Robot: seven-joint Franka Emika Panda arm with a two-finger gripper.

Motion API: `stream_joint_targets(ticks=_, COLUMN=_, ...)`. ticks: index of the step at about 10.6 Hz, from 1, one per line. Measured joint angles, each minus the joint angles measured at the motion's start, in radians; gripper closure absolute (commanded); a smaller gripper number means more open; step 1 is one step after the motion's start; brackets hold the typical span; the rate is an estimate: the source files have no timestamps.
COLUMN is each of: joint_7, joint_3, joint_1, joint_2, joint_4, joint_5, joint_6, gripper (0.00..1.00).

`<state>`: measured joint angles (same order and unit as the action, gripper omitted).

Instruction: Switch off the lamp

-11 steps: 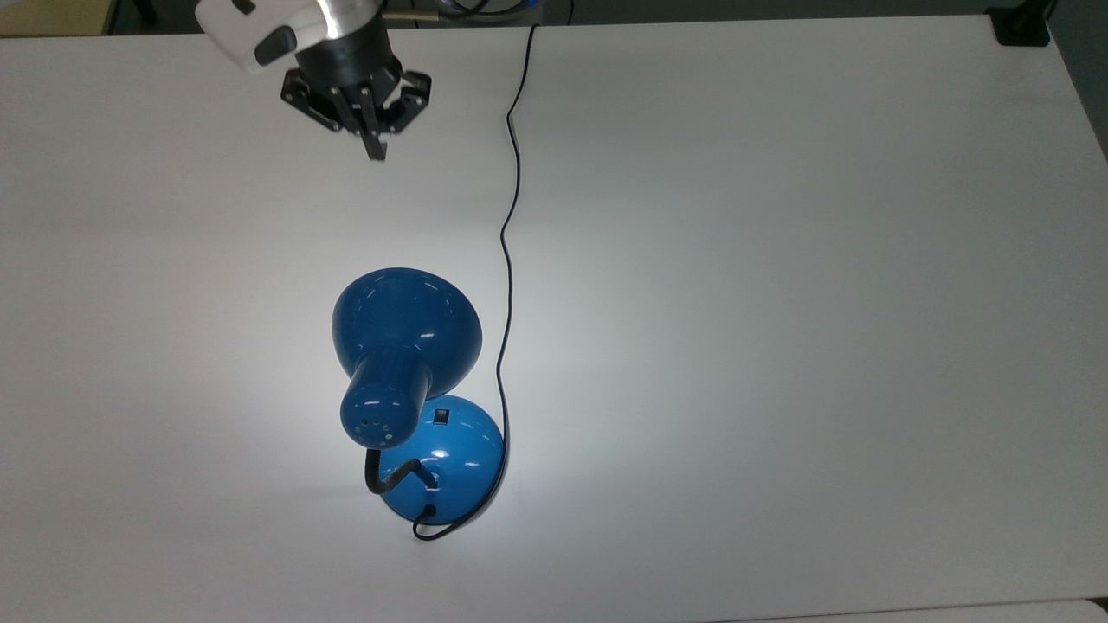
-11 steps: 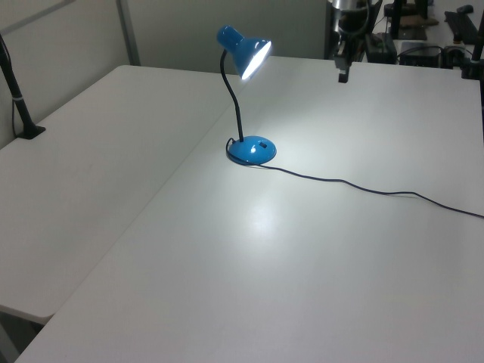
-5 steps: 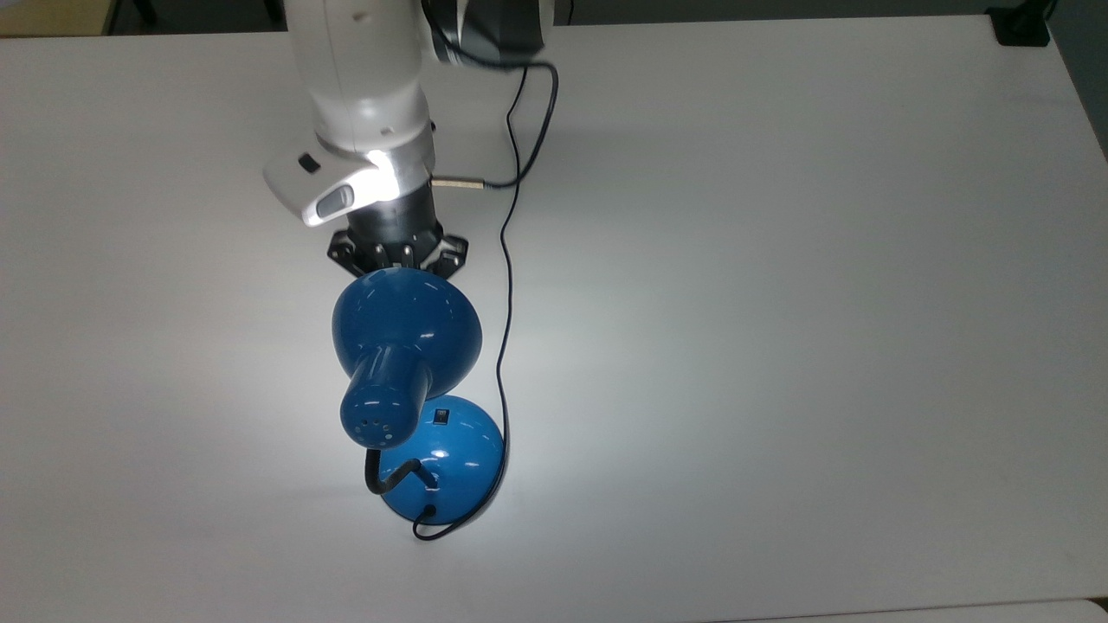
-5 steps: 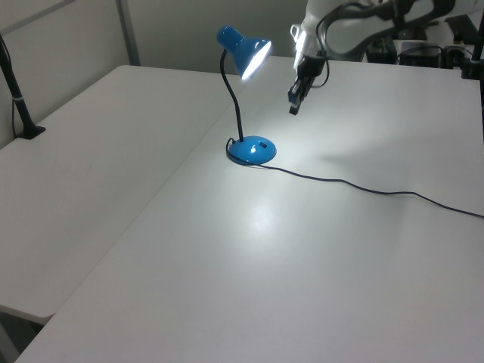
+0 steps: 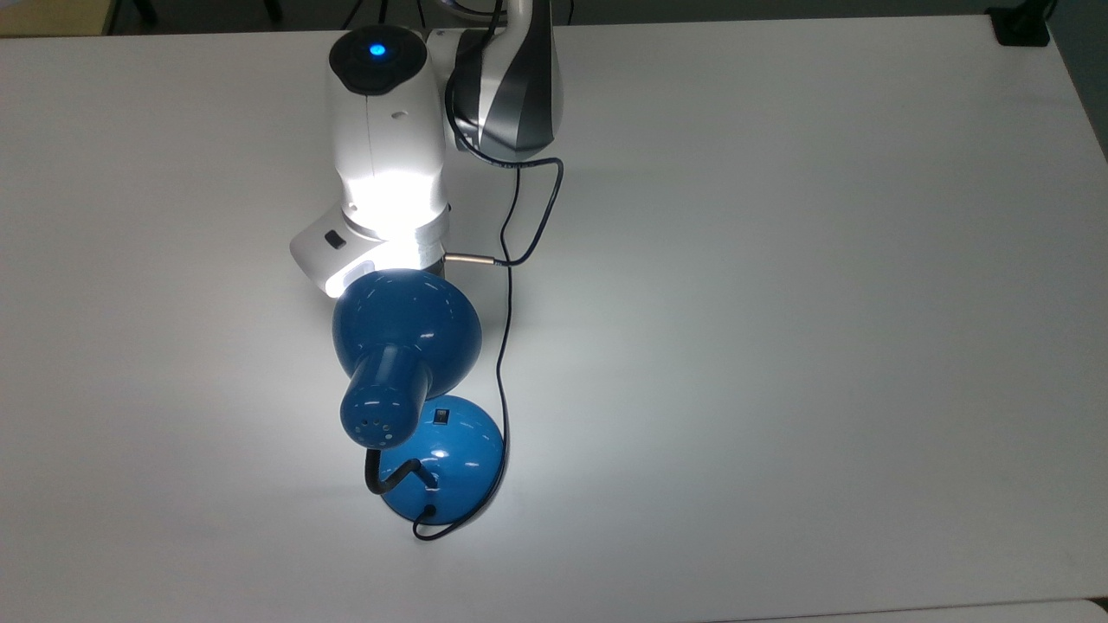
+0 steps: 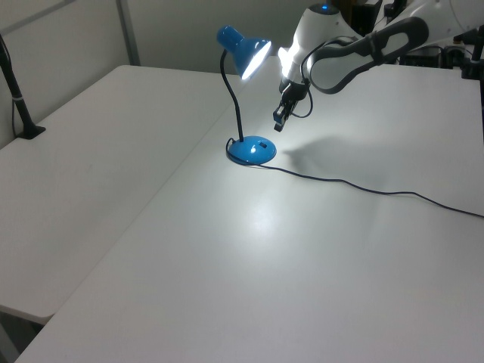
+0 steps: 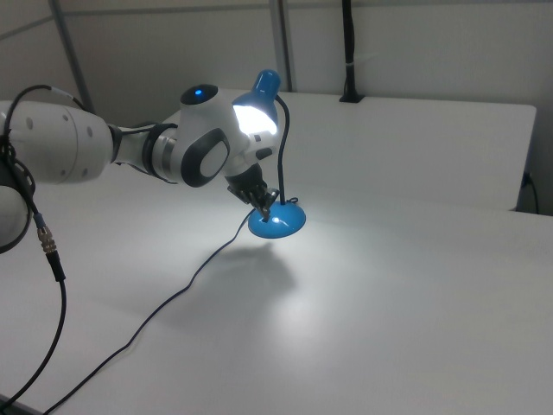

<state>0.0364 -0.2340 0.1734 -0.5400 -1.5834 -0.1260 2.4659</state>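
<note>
Claw (image 6: 277, 124) above lamp (image 6: 252, 150) base, beneath lit shade.

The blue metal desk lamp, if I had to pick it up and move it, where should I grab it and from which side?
Take the blue metal desk lamp by its thin black neck, low down just above the round domed base. Come in level from the left view's left: the neck stands nearly upright and bare there, while the cord and the robot's claw are on the left view's right.
</note>
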Motion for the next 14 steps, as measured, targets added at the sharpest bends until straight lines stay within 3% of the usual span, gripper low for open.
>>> stream_joint_targets(ticks=6, joint_7=-0.032, joint_3=0.002, joint_1=0.004, joint_2=-0.099, joint_4=0.097, joint_5=0.000, joint_6=0.000, gripper=1.00)
stream_joint_targets(ticks=14, joint_7=-0.037, joint_3=0.003, joint_1=0.032, joint_2=-0.126, joint_4=0.110, joint_5=0.000, joint_6=0.001, gripper=1.00)
